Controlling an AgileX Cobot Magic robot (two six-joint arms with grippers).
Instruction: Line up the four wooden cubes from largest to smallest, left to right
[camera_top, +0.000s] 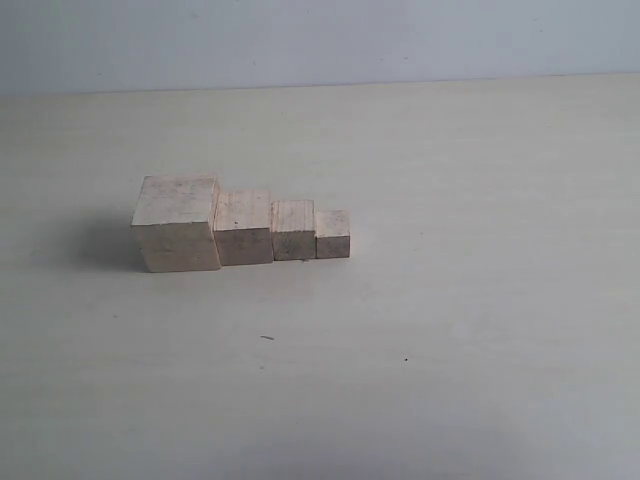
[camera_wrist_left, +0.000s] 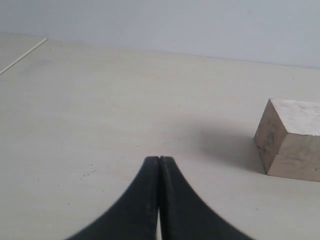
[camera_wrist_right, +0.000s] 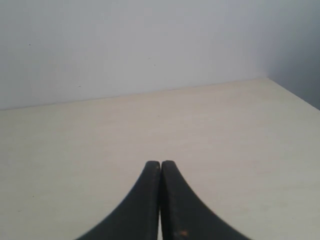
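Note:
Four pale wooden cubes stand touching in a row on the table in the exterior view: the largest cube (camera_top: 177, 223) at the left, then the second cube (camera_top: 243, 227), the third cube (camera_top: 293, 229) and the smallest cube (camera_top: 333, 233) at the right. Neither arm shows in that view. In the left wrist view the largest cube (camera_wrist_left: 291, 138) sits off to one side, well apart from my left gripper (camera_wrist_left: 159, 158), which is shut on nothing. My right gripper (camera_wrist_right: 160, 163) is shut and empty too, with only bare table ahead of it.
The pale table (camera_top: 450, 330) runs back to a light wall (camera_top: 320, 40). A table edge (camera_wrist_left: 22, 56) shows in the left wrist view, and a table corner (camera_wrist_right: 267, 79) in the right wrist view. Small dark specks (camera_top: 267, 338) lie in front of the cubes.

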